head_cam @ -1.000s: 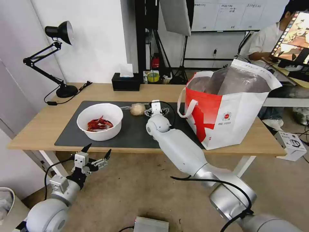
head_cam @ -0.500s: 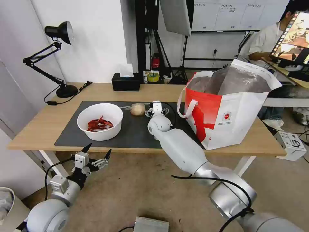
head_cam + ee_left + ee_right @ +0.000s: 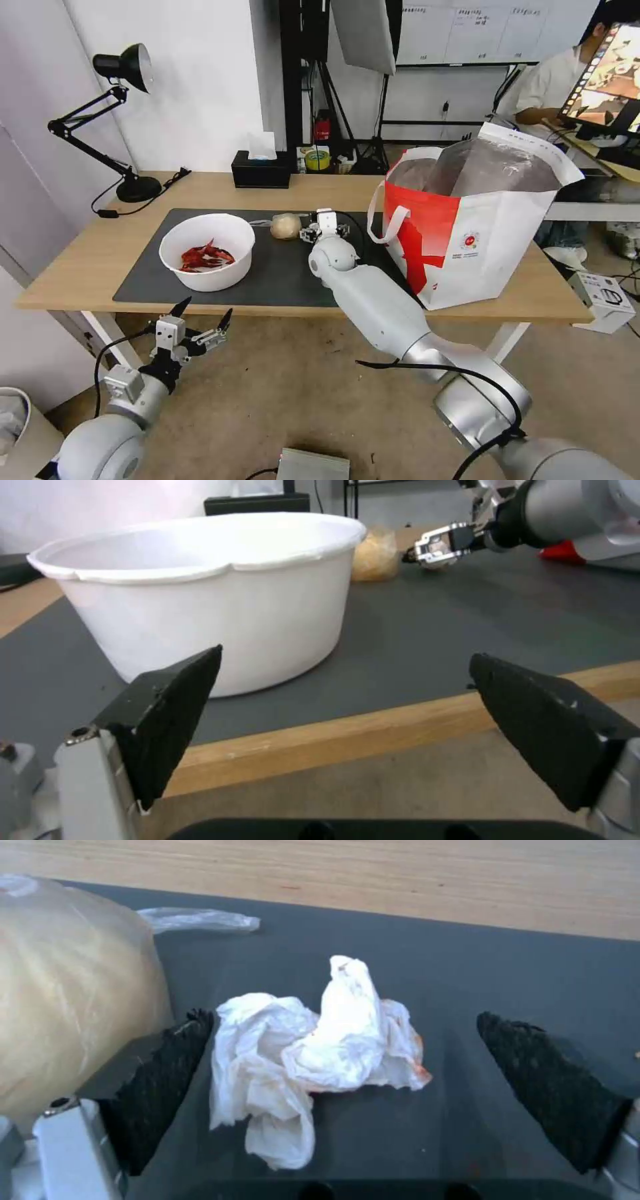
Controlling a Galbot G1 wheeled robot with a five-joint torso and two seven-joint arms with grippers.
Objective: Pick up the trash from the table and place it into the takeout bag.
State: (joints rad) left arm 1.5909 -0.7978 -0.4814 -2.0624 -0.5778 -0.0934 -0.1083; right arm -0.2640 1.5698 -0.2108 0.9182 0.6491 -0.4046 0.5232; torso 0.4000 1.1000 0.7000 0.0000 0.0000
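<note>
Light-wood surface (image 3: 80,267), grey mat: your right hand (image 3: 347,1060) is spread around the crumpled tissue (image 3: 313,1050); pinch it next. Left hand (image 3: 347,730) spread, idle.

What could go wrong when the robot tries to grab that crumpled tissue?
The right gripper is open with the crumpled white tissue between its fingers. The clear bag with beige lump sits right beside one finger, so closing might pinch or nudge that bag too. The tissue is loose and floppy, so only a corner might get caught and it could slip out on the way to the takeout bag.
</note>
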